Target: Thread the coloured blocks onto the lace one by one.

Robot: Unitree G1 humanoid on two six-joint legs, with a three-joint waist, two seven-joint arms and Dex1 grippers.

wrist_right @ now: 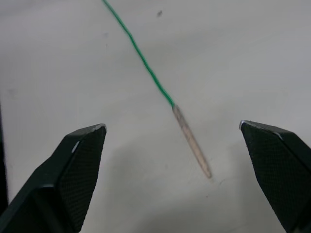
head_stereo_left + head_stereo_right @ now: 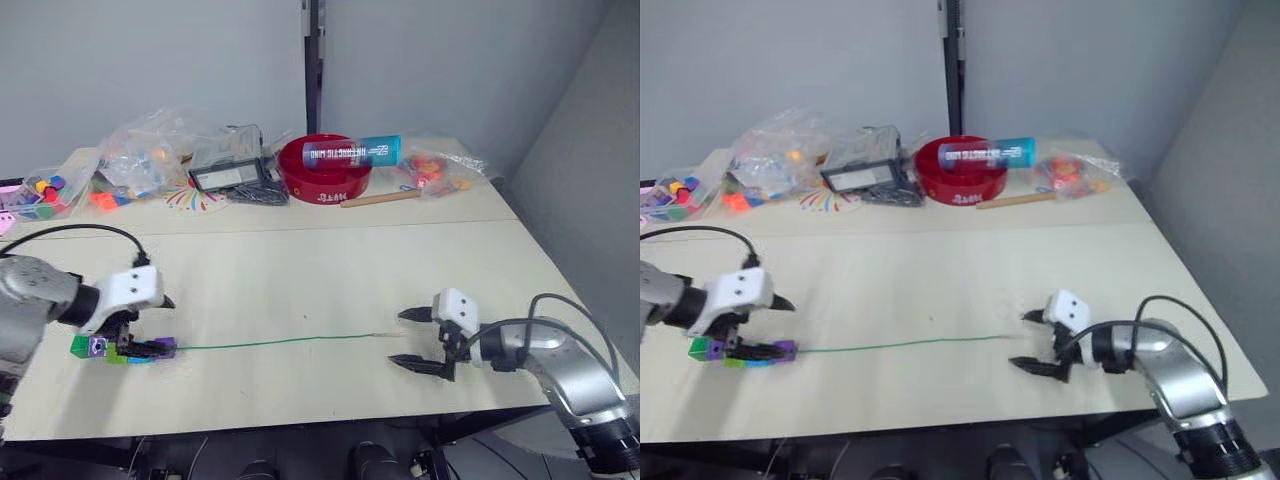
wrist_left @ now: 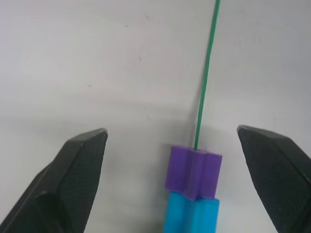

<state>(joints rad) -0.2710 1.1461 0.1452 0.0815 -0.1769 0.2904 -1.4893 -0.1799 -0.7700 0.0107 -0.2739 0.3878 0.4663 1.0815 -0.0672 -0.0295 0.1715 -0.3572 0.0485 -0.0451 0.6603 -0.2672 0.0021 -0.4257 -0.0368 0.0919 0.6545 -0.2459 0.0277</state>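
The coloured blocks (image 2: 120, 349) lie in a short row at the table's front left: green, purple, lime, cyan and purple, end to end. The green lace (image 2: 280, 342) leaves the end purple block (image 3: 193, 170), which adjoins the cyan block (image 3: 190, 216), and runs right across the table to its pale tan tip (image 1: 192, 141). My left gripper (image 2: 140, 322) hovers open over the row, with the purple end between its fingers, untouched. Just right of the tip, my right gripper (image 2: 408, 338) is open, its fingers either side of the tip without touching it.
At the back stand a red bowl (image 2: 325, 178) with a blue-capped tube (image 2: 352, 152) across it, a black tray (image 2: 228, 176), plastic bags of toys (image 2: 150, 150), a box of small cubes (image 2: 35, 196) and a wooden stick (image 2: 385, 198). The table's front edge is close.
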